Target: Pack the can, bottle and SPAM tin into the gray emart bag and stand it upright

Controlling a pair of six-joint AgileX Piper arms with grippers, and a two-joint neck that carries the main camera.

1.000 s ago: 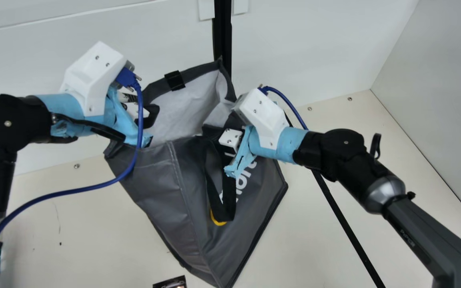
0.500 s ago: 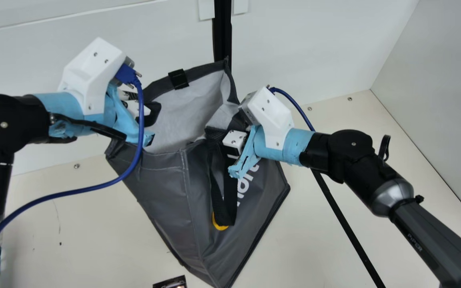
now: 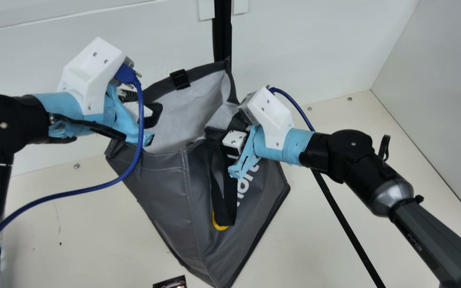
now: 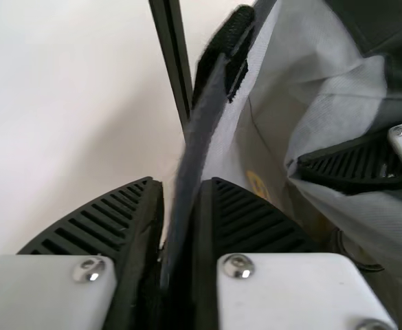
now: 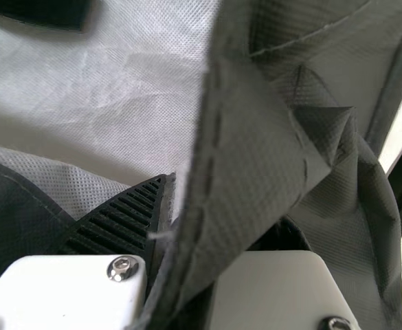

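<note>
Cream table [image 3: 314, 244], supporting the tilted gray emart bag [image 3: 166, 192], whose mouth gapes between our two arms. Our left pincer [image 4: 181, 182] is letting go of one stretch of rim between its fingers; our right pincer [image 5: 194, 196] clamps a folded stretch, one finger against the pale lining and the other outside. We judge that the earlier paired grip served to keep the soft walls apart and to steady the bag for standing upright, the step probably in hand; releasing one side early might let the mouth sag. A black strap handle [image 3: 229, 200] hangs down the outer wall. Deep within, we note a round-rimmed item [image 4: 357, 262], perhaps the can, though we cannot be certain. As to markings, large white lettering [image 3: 246, 182] runs along the outer wall, partly covered by the right arm and strap; beside it lies a smaller yellow mark [image 3: 216, 225], partly behind the strap.
</note>
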